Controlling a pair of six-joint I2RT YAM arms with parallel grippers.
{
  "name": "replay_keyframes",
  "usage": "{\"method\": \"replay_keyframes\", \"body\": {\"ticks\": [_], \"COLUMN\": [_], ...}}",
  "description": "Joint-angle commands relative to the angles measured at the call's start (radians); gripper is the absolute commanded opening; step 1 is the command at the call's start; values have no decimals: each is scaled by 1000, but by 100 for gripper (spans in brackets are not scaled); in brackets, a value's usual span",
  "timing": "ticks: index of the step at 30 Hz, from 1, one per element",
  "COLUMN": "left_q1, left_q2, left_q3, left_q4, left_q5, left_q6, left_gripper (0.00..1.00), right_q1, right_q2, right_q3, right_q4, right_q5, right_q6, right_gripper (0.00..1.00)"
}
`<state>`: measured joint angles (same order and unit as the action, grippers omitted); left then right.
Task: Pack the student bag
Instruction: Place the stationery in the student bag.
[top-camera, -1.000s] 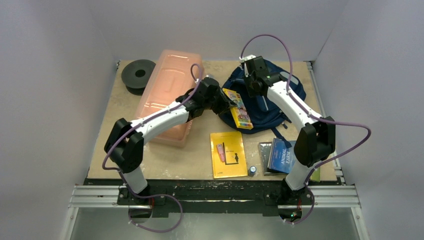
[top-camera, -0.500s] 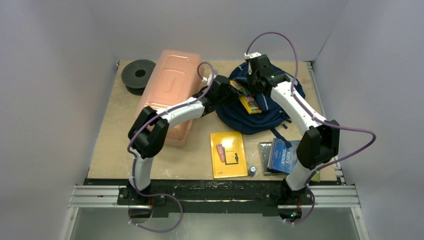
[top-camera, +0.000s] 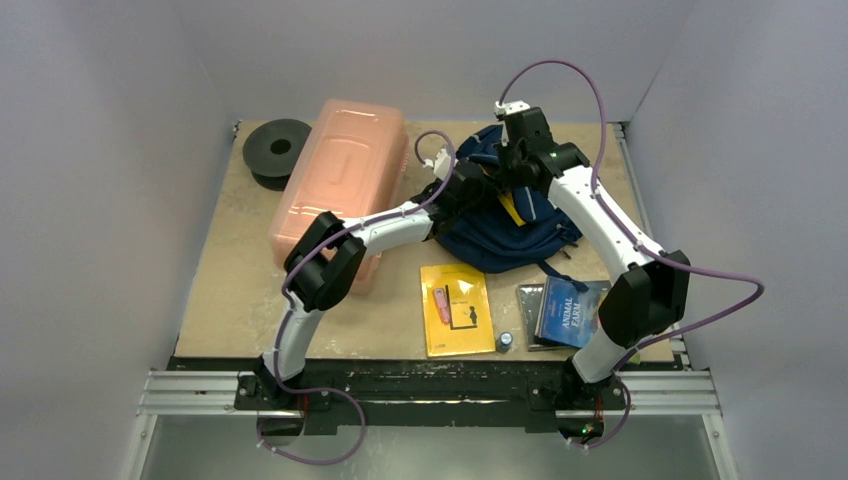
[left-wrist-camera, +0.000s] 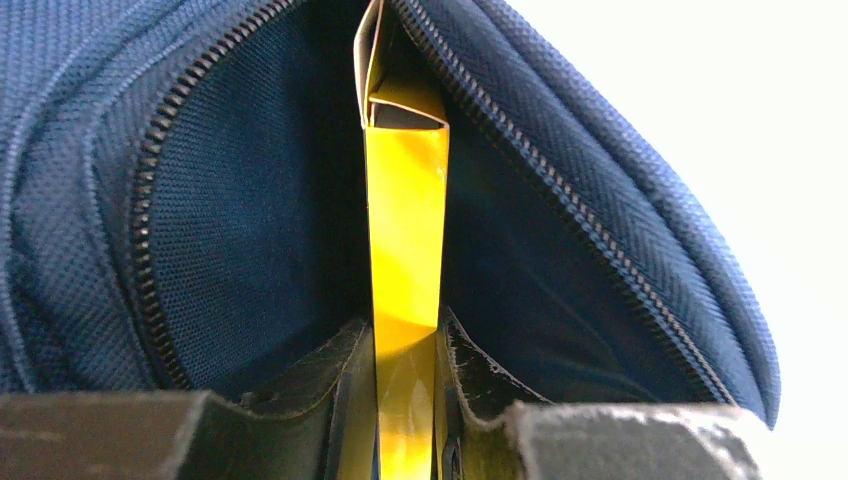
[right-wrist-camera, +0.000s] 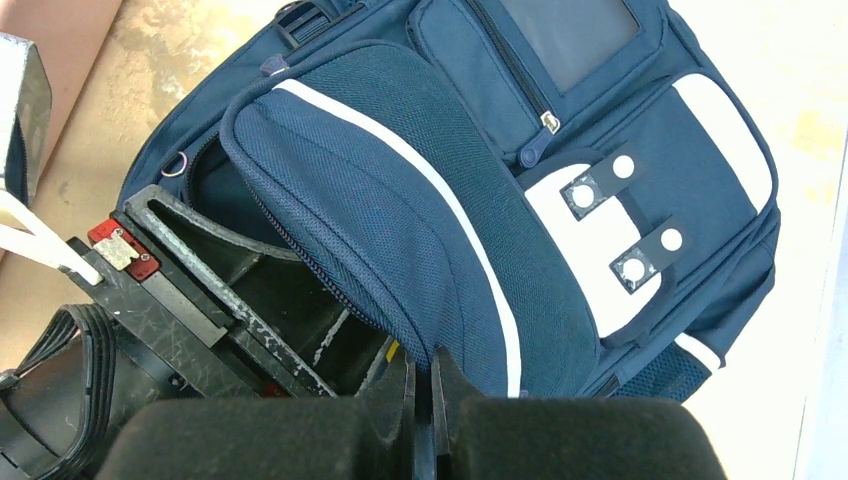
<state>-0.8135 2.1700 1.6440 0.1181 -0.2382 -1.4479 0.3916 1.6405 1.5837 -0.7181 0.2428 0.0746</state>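
The student bag (top-camera: 505, 235), navy with light grey stripes, lies at the back right of the table. My right gripper (top-camera: 508, 170) is shut on the edge of the bag's upper flap (right-wrist-camera: 400, 230) and holds the main compartment open. My left gripper (left-wrist-camera: 405, 345) is shut on a flat yellow box (left-wrist-camera: 405, 220), held edge-on. The box reaches into the open zipped compartment (left-wrist-camera: 250, 210). In the top view only a sliver of the yellow box (top-camera: 512, 208) shows beside the left gripper (top-camera: 476, 186). The left gripper's black body (right-wrist-camera: 200, 300) also shows inside the opening in the right wrist view.
A long pink translucent box (top-camera: 340, 185) lies left of the bag under my left arm, with a black spool (top-camera: 277, 148) to its left. In front lie a yellow book (top-camera: 460, 310) with a pink item (top-camera: 440, 303), a small round object (top-camera: 506, 340) and an "Animal Farm" book (top-camera: 565, 312).
My left gripper has carried the yellow box to the right, from beside the bag into its opening. My right gripper has risen slightly, lifting the flap.
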Motion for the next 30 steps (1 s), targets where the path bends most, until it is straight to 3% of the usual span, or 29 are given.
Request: {"method": "replay_keyframes", "body": {"ticks": [1,5,8,11,13,14,17,22,26,30], "left_q1": [-2,-1,3,13,23,30,51,114,188,251], "left_q2": [-8,-49,-107,-169,-208,-228,-315,-465,-571,-601], "left_q3": [46,5,-44,-96,-110,-119,-171,-198,-194,-177], "left_q4": [45,20,-4,-21,-62,-83,-115,-330,-513,-522], "left_q5": [-18,54,111,186,253,294,403,586,593,641], "left_q6": [-14,59,120,162,197,210,294,587,814,884], "left_gripper": [30,55,68,74,92,96,99,100,100,100], "right_q1": [5,-7,-19,-27,-29,-29,-30,-34,-34,-34], "right_q2": [-56,-47,-38,-37,-37,-37,-36,-45,-56,-89], "right_q3": [21,-5,-5,-5,-10,-17,-27,-65,-92,-139], "right_q4": [105,119,123,127,130,131,138,157,178,217], "right_q5": [21,39,34,28,30,31,36,65,57,14], "right_q6": [14,2,-4,-5,-7,-7,-9,-12,-16,-15], "right_gripper": [0,0,0,0,0,0,0,0,0,0]}}
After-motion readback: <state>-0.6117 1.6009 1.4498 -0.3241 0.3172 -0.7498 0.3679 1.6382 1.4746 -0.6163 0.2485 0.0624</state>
